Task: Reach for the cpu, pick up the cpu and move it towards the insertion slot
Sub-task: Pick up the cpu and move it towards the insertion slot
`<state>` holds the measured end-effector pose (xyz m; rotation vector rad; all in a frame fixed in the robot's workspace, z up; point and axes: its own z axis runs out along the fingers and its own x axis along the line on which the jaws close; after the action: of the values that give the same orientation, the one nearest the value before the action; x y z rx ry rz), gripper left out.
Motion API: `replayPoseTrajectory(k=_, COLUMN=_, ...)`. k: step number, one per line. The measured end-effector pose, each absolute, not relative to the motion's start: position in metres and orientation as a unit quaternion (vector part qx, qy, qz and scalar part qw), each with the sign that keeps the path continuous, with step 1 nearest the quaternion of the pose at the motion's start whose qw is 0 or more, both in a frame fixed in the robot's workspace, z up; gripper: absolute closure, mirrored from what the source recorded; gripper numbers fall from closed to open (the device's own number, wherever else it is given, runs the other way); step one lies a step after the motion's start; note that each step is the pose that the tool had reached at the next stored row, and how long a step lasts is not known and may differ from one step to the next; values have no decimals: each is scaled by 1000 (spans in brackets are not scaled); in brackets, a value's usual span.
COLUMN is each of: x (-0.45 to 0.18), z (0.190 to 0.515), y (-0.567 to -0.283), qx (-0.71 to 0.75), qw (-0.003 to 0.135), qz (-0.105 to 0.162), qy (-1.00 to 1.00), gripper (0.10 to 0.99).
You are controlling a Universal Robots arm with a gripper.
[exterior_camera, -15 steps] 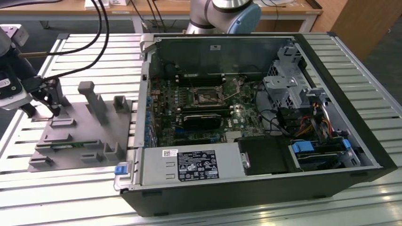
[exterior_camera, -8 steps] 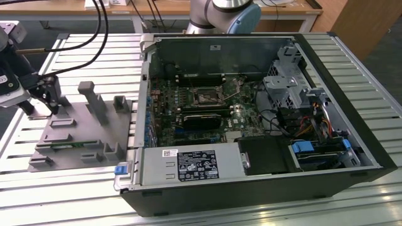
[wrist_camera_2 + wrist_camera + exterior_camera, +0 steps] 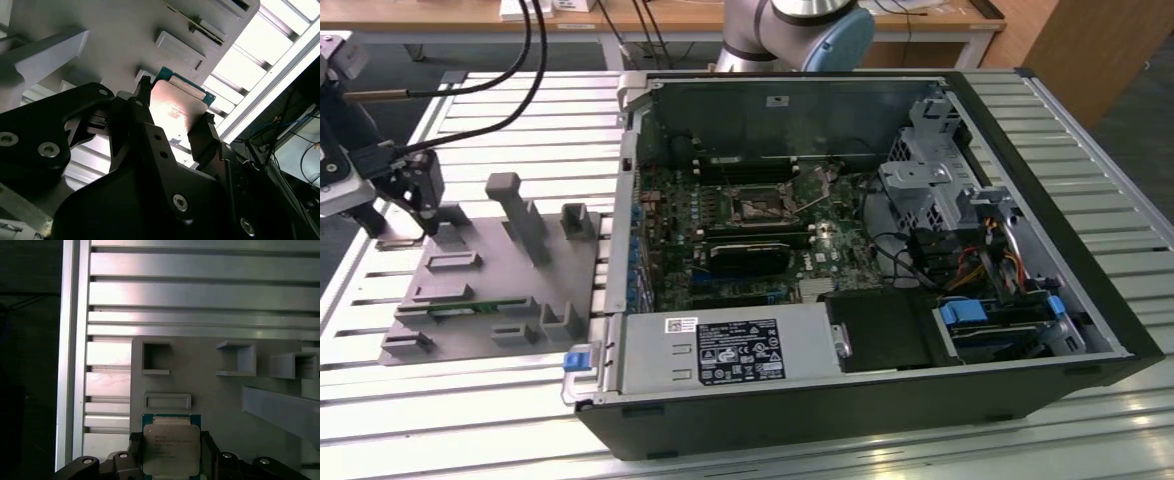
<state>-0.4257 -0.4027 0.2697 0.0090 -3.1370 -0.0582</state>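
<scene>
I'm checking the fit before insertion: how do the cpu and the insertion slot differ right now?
The cpu has a silvery-grey top on a green board; the insertion slot is a shiny metal frame around a dark centre. The cpu sits between the pincer's fingers at the grey fixture plate; the insertion slot lies inside the open computer case, untouched. Both are square.

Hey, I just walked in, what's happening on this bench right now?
A robot arm's black claw hangs over the grey plastic fixture plate, its two fingers set against opposite edges of the small square chip with a silvery-grey metal top. Whether the chip is lifted off the plate can't be told. The shiny-framed square socket sits inside the open black computer case, off to the exterior view's right of the claw.
</scene>
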Motion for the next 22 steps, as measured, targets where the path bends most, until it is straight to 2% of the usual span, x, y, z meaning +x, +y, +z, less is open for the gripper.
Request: replayPoseTrajectory(k=22, x=-426, z=292, y=-401, qx=3, qw=2, qz=-17, qy=-1000, gripper=541)
